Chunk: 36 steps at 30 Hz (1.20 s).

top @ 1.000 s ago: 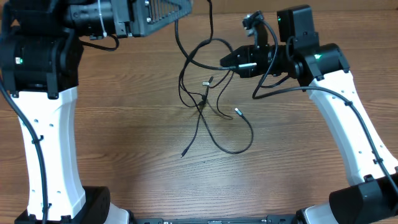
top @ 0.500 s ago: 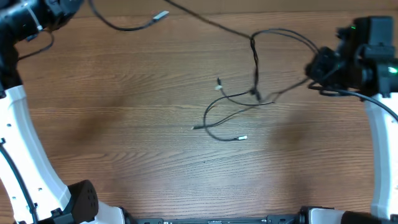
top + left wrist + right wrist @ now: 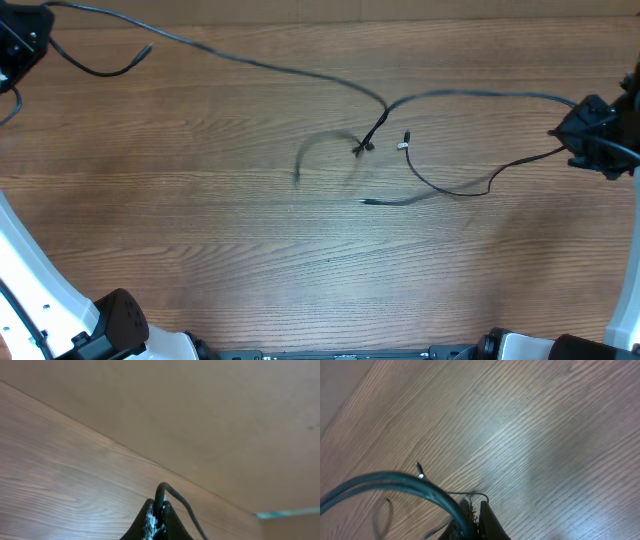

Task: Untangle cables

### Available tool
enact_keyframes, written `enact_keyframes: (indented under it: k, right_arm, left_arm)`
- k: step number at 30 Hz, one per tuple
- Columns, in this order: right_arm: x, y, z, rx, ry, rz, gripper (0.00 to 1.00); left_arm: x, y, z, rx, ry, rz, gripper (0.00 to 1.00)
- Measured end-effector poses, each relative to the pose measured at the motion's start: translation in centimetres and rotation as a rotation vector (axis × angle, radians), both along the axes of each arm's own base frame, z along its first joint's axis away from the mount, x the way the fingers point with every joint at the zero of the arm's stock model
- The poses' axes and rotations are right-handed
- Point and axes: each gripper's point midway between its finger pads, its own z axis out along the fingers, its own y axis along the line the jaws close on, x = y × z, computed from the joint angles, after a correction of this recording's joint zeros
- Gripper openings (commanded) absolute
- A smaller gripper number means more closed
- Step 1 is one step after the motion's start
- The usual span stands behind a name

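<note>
At the far left of the overhead view, the left gripper (image 3: 18, 42) is seen closed on one of the cables (image 3: 250, 62). In the left wrist view its fingers (image 3: 148, 522) are pressed together around the cord, which rises out from between them. A short tail (image 3: 100, 73) is left curving just right of that gripper. From the grip, the cord is stretched nearly straight across the table (image 3: 200, 250), slanting down toward the middle, where a small knot (image 3: 364, 146) is formed. Just left of the knot, a faint loop (image 3: 325, 138) is blurred and cannot be made out clearly. Just right of the knot a light plug (image 3: 405, 143) is seen, and below it a loose end (image 3: 372, 202) is laid on the wood. From the knot, one strand (image 3: 480, 94) is arched over to the right. A second strand (image 3: 450, 190) is curved lower, from the plug toward the same side. Both are led to the right gripper (image 3: 590, 135), which is closed on them at the right edge. In the right wrist view its fingers (image 3: 487, 522) are shut on the cord.
</note>
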Motion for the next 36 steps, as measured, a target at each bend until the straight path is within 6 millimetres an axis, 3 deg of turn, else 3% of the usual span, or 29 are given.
enact_keyframes:
  k: [5,8,12,17,22,28,32,36]
  right_arm:
    - [-0.6,-0.9,-0.2,0.011,0.015,-0.041,0.04]
    - [-0.4,-0.4,-0.2,0.037,0.005,-0.024,0.04]
    - [0.8,1.6,0.1,0.105,-0.042,0.086,0.04]
    - [1.9,5.6,0.5,0.166,-0.073,0.239,0.04]
    - [3.0,8.8,0.6,0.187,-0.097,0.338,0.04]
    - [4.7,11.4,-1.7,0.211,-0.038,0.388,0.04]
    - [5.4,10.6,-4.4,0.185,0.047,0.322,0.03]
    - [6.1,8.7,-6.9,0.132,0.127,0.223,0.04]
  left_arm:
    - [-0.1,1.5,-0.6,0.052,0.029,0.072,0.04]
    - [-0.2,1.8,-0.8,0.057,0.040,0.086,0.04]
    - [-0.1,1.2,-0.9,0.072,0.038,0.060,0.04]
    - [0.3,0.1,-0.5,0.086,0.016,0.012,0.04]
    - [0.9,-1.5,1.3,0.078,-0.073,-0.080,0.04]
    - [0.7,-3.1,3.0,0.059,-0.149,-0.171,0.04]
    - [-0.7,-3.4,5.7,0.083,-0.231,-0.173,0.04]
    - [-4.1,-1.8,9.4,0.116,-0.321,-0.081,0.04]
